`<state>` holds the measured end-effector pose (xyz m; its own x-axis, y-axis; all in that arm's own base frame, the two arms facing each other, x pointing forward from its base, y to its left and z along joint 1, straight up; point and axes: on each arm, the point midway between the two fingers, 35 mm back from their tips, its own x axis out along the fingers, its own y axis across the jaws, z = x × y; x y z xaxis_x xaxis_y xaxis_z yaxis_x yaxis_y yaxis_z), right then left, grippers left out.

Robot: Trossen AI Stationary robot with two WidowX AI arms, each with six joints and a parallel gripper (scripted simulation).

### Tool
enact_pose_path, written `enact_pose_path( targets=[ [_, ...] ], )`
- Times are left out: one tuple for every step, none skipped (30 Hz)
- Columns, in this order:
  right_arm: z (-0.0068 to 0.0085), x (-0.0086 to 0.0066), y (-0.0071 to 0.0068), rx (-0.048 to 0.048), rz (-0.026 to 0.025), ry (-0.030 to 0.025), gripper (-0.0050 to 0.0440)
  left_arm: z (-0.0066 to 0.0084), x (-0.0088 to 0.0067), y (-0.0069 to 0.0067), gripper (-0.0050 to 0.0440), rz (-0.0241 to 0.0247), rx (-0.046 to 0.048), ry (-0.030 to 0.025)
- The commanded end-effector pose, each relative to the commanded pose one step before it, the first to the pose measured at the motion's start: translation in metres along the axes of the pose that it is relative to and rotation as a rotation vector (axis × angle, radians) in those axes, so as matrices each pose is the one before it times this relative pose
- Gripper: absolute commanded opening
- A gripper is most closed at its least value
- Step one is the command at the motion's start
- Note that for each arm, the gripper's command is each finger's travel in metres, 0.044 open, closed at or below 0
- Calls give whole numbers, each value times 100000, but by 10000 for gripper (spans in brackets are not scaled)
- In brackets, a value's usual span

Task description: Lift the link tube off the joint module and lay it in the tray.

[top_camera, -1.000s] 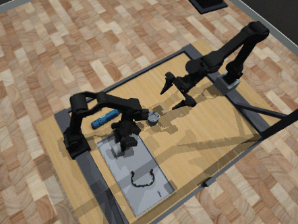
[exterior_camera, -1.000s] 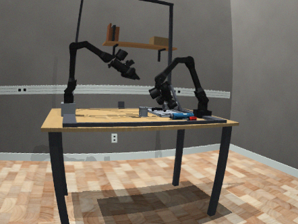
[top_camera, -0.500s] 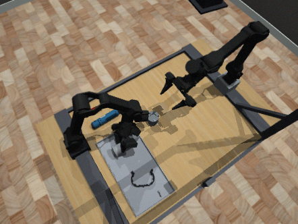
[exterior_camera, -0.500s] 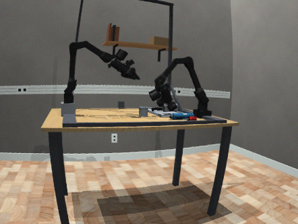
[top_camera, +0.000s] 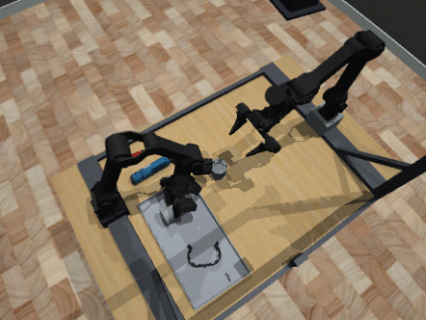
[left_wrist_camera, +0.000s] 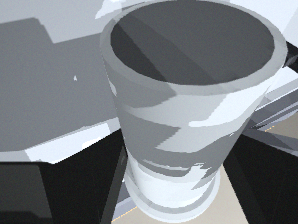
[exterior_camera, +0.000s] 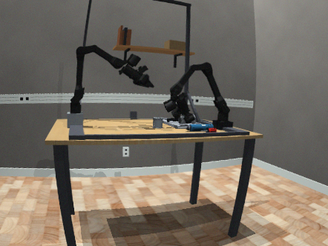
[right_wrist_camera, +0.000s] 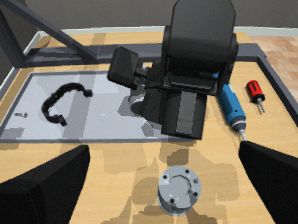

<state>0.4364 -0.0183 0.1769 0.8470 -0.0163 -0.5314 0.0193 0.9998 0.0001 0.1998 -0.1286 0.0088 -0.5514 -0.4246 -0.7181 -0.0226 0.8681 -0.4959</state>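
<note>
The link tube (left_wrist_camera: pixel 195 110), a pale grey hollow cylinder, fills the left wrist view. My left gripper (top_camera: pixel 175 208) is shut on the tube (top_camera: pixel 167 216) and holds it over the end of the grey tray (top_camera: pixel 193 246) nearest the left arm's base. I cannot tell whether it touches the tray. The joint module (top_camera: pixel 220 169) stands upright on the table, apart from the tube, just beyond the tray; it also shows in the right wrist view (right_wrist_camera: pixel 179 190). My right gripper (top_camera: pixel 251 137) is open and empty, high above the table beyond the module.
A black chain-like piece and a small screw (top_camera: pixel 228 276) lie in the tray's far half. A blue screwdriver (top_camera: pixel 150 170) and a small red tool (right_wrist_camera: pixel 256 92) lie beside the left arm. A dark frame edges the table.
</note>
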Motion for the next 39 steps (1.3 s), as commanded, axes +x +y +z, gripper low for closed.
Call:
enact_pose_path(
  targets=[
    [1099,-525,17,4,-178,-2942,440,154,-248,-144,211,-422,642,-1511],
    [0,0,0,0,0,0,440,-3,249,174,211,-72,-531,785],
    [0,0,0,0,0,0,440,26,-113,-71,211,37,315,-488],
    [0,0,0,0,0,0,440,-13,206,145,211,-58,-405,590],
    [0,0,0,0,0,0,440,38,-63,-38,211,22,174,-267],
    [0,0,0,0,0,0,440,0,0,0,211,0,0,0],
    [0,0,0,0,0,0,440,0,0,0,211,0,0,0],
    [0,0,0,0,0,0,440,76,-58,-27,211,48,361,-542],
    [0,0,0,0,0,0,440,14,-79,-52,211,27,193,-285],
    [0,0,0,0,0,0,440,14,302,194,211,-69,-594,931],
    [0,0,0,0,0,0,440,10,-50,-32,211,18,143,-218],
    [0,0,0,0,0,0,440,-25,175,110,211,-32,-274,429],
    [0,0,0,0,0,0,440,24,-23,-14,211,8,53,-74],
    [0,0,0,0,0,0,440,24,96,62,211,-3,-44,77],
    [0,0,0,0,0,0,440,69,-125,-76,211,41,341,-527],
    [0,0,0,0,0,0,440,45,142,95,211,-24,-197,306],
    [0,0,0,0,0,0,440,49,-186,-116,211,61,513,-797],
    [0,0,0,0,0,0,440,-4,258,166,211,-61,-513,797],
    [0,0,0,0,0,0,440,16,-126,-80,211,42,351,-546],
    [0,0,0,0,0,0,440,-20,-41,-28,211,7,57,-89],
    [0,0,0,0,0,0,440,-15,-15,-11,211,0,1,-1],
    [0,0,0,0,0,0,440,9,-7,-4,211,3,20,-30],
    [0,0,0,0,0,0,440,0,0,0,211,0,0,0],
    [0,0,0,0,0,0,440,0,0,0,211,0,0,0],
    [0,0,0,0,0,0,440,-1,-3,-2,211,0,-5,10],
    [0,0,0,0,0,0,440,0,0,0,211,0,0,0],
    [0,0,0,0,0,0,440,0,0,0,211,0,0,0],
    [0,0,0,0,0,0,440,62,-117,-106,211,107,470,-516],
    [0,0,0,0,0,0,440,0,0,0,235,0,0,0],
    [0,0,0,0,0,0,440,0,0,0,259,0,0,0],
    [0,0,0,0,0,0,440,0,0,0,283,0,0,0],
    [0,0,0,0,0,0,440,0,0,0,307,0,0,0],
    [0,0,0,0,0,0,440,0,0,0,331,0,0,0],
    [0,0,0,0,0,0,440,0,0,0,355,0,0,0],
    [0,0,0,0,0,0,440,0,0,0,379,0,0,0],
    [0,0,0,0,0,0,440,0,0,0,403,0,0,0],
    [0,0,0,0,0,0,440,0,0,0,427,0,0,0],
    [0,0,0,0,0,0,440,0,0,0,440,0,0,0],
    [0,0,0,0,0,0,440,0,0,0,440,0,0,0]
  ],
)
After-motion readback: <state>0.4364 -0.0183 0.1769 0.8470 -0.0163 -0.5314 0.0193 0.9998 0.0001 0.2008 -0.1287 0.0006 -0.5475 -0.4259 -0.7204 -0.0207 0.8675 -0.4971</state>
